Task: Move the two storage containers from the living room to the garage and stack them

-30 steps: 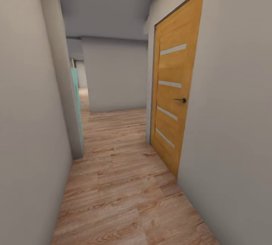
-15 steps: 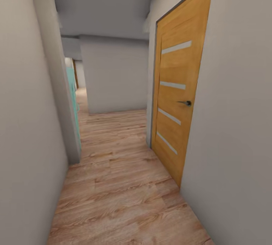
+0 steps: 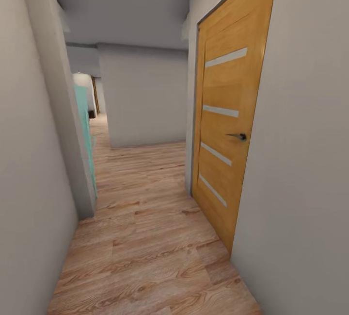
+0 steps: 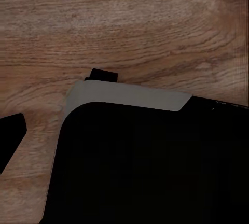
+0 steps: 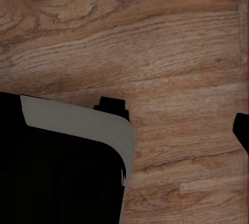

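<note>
A narrow hallway with a wood-plank floor runs up the centre of the head view, a closed orange wooden door with pale horizontal strips and a dark lever handle lining the right of the frame. The robot appears to be in transit; neither storage container can be seen, nor the garage's dark floor, so where the bins lie cannot be told from here. The step in hand reads as driving through — best done by holding to the middle of the corridor, slowly, between the grey wall at left and the door frame at right. A teal panel juts from behind the left wall's corner at mid-left, and a grey wall block closes the passage ahead, leaving an opening at its left — both pinch points. Both wrist views look down on plank floor past the robot's dark base; whether the grippers are parted or holding anything cannot be told.
</note>
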